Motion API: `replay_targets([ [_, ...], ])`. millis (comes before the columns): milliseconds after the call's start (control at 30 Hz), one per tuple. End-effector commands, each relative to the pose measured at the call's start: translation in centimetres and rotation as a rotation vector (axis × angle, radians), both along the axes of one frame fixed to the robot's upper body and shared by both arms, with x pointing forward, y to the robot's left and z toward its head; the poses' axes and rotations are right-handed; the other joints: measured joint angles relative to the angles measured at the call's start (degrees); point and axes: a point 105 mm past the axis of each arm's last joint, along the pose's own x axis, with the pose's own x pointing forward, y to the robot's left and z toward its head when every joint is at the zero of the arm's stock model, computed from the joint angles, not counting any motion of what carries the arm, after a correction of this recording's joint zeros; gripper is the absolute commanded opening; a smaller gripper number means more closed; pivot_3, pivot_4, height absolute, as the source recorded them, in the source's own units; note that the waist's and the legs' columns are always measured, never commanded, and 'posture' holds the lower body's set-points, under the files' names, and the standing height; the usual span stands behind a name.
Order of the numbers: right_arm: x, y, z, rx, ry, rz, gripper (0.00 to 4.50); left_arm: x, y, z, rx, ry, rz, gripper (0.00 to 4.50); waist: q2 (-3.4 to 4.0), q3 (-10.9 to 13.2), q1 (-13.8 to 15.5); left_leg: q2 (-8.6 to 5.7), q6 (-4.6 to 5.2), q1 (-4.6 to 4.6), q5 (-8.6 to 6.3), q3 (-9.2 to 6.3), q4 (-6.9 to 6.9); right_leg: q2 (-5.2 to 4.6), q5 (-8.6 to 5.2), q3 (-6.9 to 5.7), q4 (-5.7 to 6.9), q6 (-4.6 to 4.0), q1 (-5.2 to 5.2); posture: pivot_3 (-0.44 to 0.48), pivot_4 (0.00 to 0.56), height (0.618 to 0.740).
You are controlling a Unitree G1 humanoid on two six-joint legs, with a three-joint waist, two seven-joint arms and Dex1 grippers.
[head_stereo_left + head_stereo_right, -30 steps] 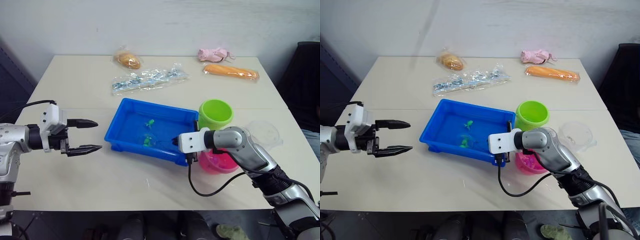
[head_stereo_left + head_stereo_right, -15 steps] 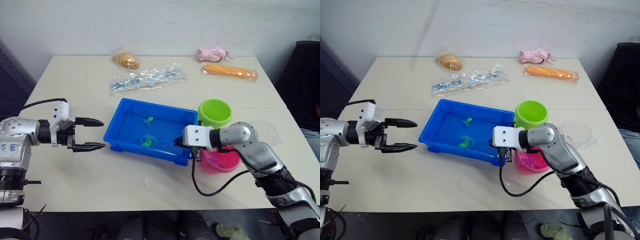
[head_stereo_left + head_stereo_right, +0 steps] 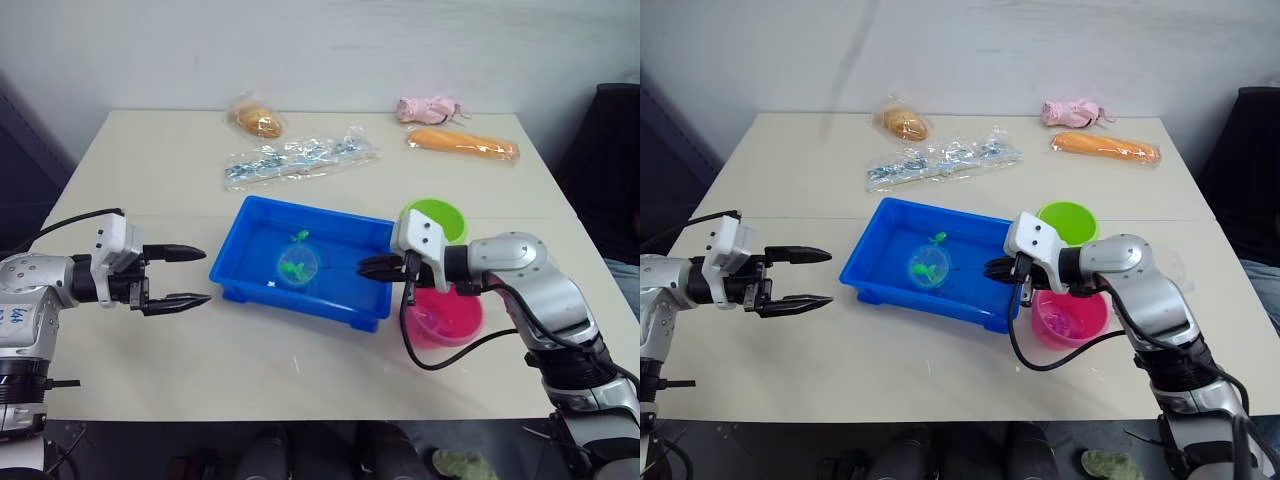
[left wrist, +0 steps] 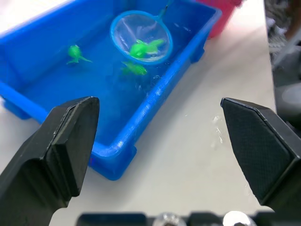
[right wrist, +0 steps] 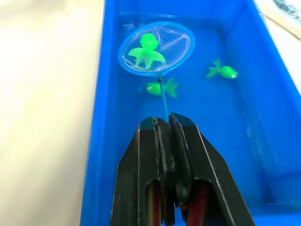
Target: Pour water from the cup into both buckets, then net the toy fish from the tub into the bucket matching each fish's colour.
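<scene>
The blue tub [image 3: 232, 270] sits mid-table holding water. My right gripper [image 3: 372, 267] is shut on the thin handle of the net [image 5: 156, 48], at the tub's right end. The net's hoop hangs over the tub's middle with one green toy fish [image 5: 146, 51] in its mesh. Two more green fish [image 5: 161, 88] [image 5: 222, 71] lie in the water. The lime green bucket [image 3: 440, 215] stands behind my right wrist and the pink bucket [image 3: 445, 315] below it. An edge of the clear cup [image 3: 1178, 270] peeks out past my right elbow. My left gripper [image 3: 185, 275] is open and empty, left of the tub.
Along the table's far side lie a bagged bun [image 3: 255, 120], a long blue-and-white patterned item in a clear wrapper, an orange packet [image 3: 462, 143] and a pink item [image 3: 428, 108]. A dark chair [image 3: 610, 150] stands at the right. Water drops dot the table near the tub.
The net has come up out of the water with a green fish in it. My right gripper has risen a little. The left gripper stays open near the tub.
</scene>
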Motion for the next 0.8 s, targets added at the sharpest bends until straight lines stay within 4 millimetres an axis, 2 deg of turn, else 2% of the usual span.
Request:
replay_targets([
  [33,-0.6,-1.1,1.6,0.057,-0.027,-0.015,0.0,-0.1,-0.9,1.5,-0.063,-0.063,0.0,4.46,-0.01,0.0,-0.01,-0.01,0.02,0.0,-0.01,-0.01,0.01,-0.01,0.0,0.0,0.02,0.0,0.0,0.0,0.15,0.74],
  [200,-0.9,-3.2,3.2,0.133,-0.046,-0.112,0.0,-0.3,-2.7,1.7,-0.115,-0.025,-0.021,4.46,-0.01,0.0,-0.25,0.0,0.03,0.0,-0.02,-0.04,0.0,0.0,0.0,0.01,0.0,0.01,0.0,0.0,0.15,0.74],
  [400,-1.8,-7.0,5.0,0.217,-0.064,-0.308,0.0,0.5,-5.0,3.0,-0.207,-0.05,-0.039,4.46,-0.01,0.0,-0.05,0.0,0.03,0.03,-0.02,-0.17,0.0,-0.01,0.0,0.05,0.01,0.01,0.01,0.0,0.15,0.74],
  [633,-2.7,-12.3,5.6,0.175,-0.136,-0.52,0.0,1.2,-6.7,3.2,-0.246,-0.051,-0.078,4.46,-0.01,0.0,0.26,-0.06,0.03,0.03,-0.01,-0.03,0.0,0.0,0.01,0.09,-0.01,0.02,0.02,0.0,0.15,0.74],
  [800,-1.9,-16.5,5.0,0.077,-0.225,-0.705,0.0,1.5,-7.4,3.1,-0.253,-0.051,-0.091,4.46,-0.01,0.0,0.15,-0.06,0.03,0.05,-0.01,0.13,0.0,0.05,0.01,0.1,-0.02,0.02,0.02,0.0,0.15,0.74],
])
